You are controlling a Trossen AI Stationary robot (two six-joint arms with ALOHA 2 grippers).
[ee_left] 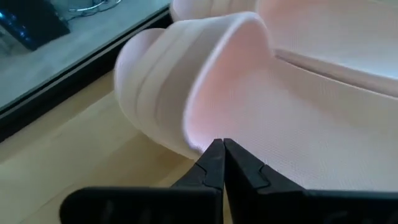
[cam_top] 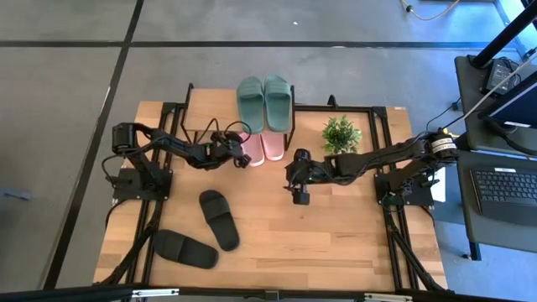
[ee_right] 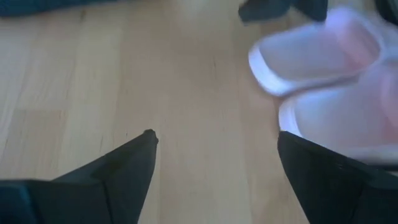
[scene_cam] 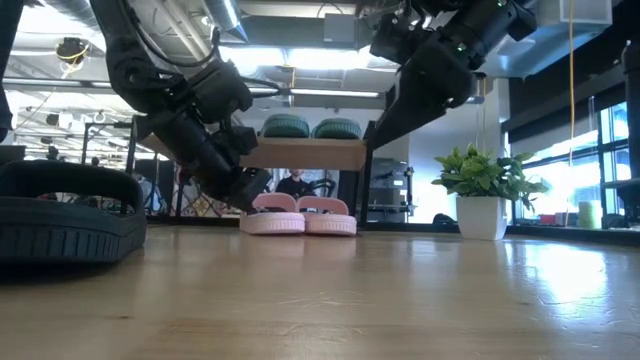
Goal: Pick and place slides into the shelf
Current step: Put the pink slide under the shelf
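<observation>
The shelf [cam_top: 201, 105] stands at the table's far edge, with two dark green slides [cam_top: 264, 101] lying sole down on its top board [scene_cam: 300, 152]. Two pale pink slides [cam_top: 262, 148] sit side by side below that board, heels toward the near edge. My left gripper [ee_left: 219, 149] is shut, its tips at the left pink slide [scene_cam: 272, 215], just beside the strap. My right gripper [ee_right: 214, 168] hangs open above bare table, to the right of the pink pair and tilted down. Two black slides [cam_top: 220, 218] [cam_top: 185, 248] lie sole down at the near left. My left gripper's shut fingertips [ee_left: 211, 155] stand at the left pink slide where the strap's open edge [ee_left: 193, 134] meets the footbed. They come slanting down from the table's left. Whether they touch it I cannot tell. The slide rests flat on its sole.
A potted plant [cam_top: 340, 134] stands to the right of the shelf, near my right arm. Open tabletop [cam_top: 336, 243] lies at the near right. Black frame rails [cam_top: 393, 226] run along the table's sides.
</observation>
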